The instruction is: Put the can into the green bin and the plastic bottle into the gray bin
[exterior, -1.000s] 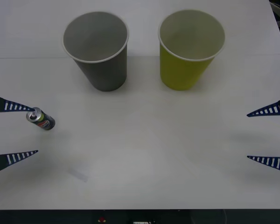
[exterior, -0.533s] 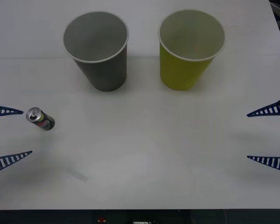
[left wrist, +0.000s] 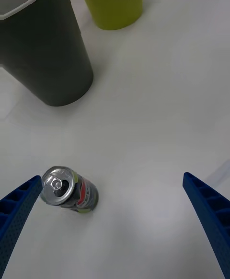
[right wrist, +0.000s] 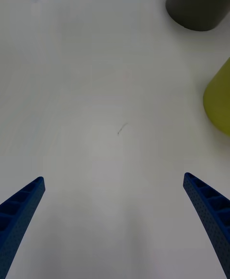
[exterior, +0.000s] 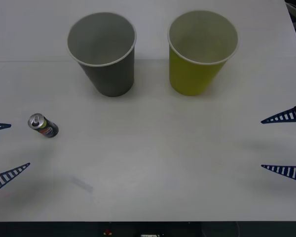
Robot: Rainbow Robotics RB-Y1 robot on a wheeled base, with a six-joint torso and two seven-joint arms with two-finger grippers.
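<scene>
The white table point(exterior: 153, 163) bears the can point(exterior: 43, 126), gray bin point(exterior: 103, 52) and green bin point(exterior: 200, 52).

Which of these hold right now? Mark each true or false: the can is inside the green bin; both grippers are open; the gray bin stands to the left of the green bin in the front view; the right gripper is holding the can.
1. The can is inside the green bin. False: it stands on the table, near the left gripper.
2. Both grippers are open. True: the right gripper is open too.
3. The gray bin stands left of the green bin. True.
4. The right gripper holds the can. False: it is empty, far from the can.
</scene>
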